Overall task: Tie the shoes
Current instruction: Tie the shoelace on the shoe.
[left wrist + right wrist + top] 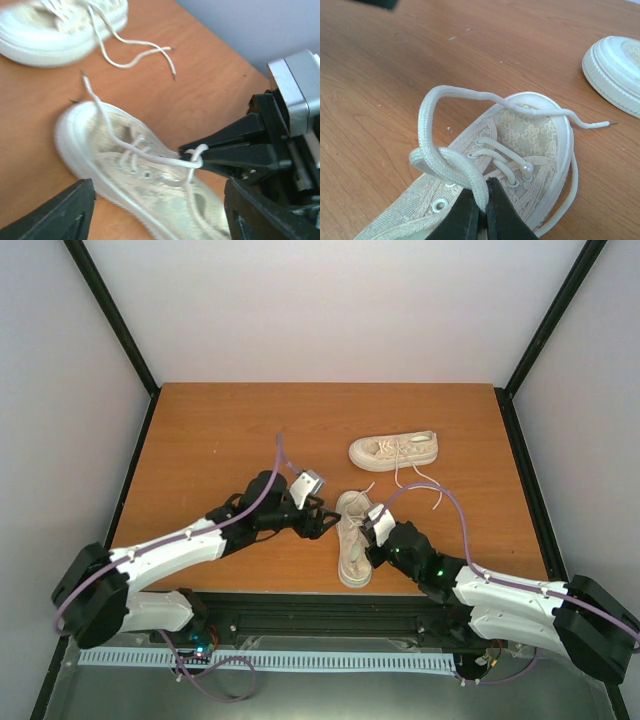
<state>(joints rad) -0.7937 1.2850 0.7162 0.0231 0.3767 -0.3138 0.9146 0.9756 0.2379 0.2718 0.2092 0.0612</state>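
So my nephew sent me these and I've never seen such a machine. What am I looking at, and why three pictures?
These are two white robot arms mounted on a black metal frame at the near edge of a brown wooden table. One picture comes from a camera overhead; the other two from cameras on each wrist. Two small cream canvas sneakers lie there: the near sneaker between the arms, the far sneaker beyond it, its laces loose. The right hand is shut, pinching a loop of the near sneaker's thin white lace. The left hand, beside that sneaker, is open and holds nothing.
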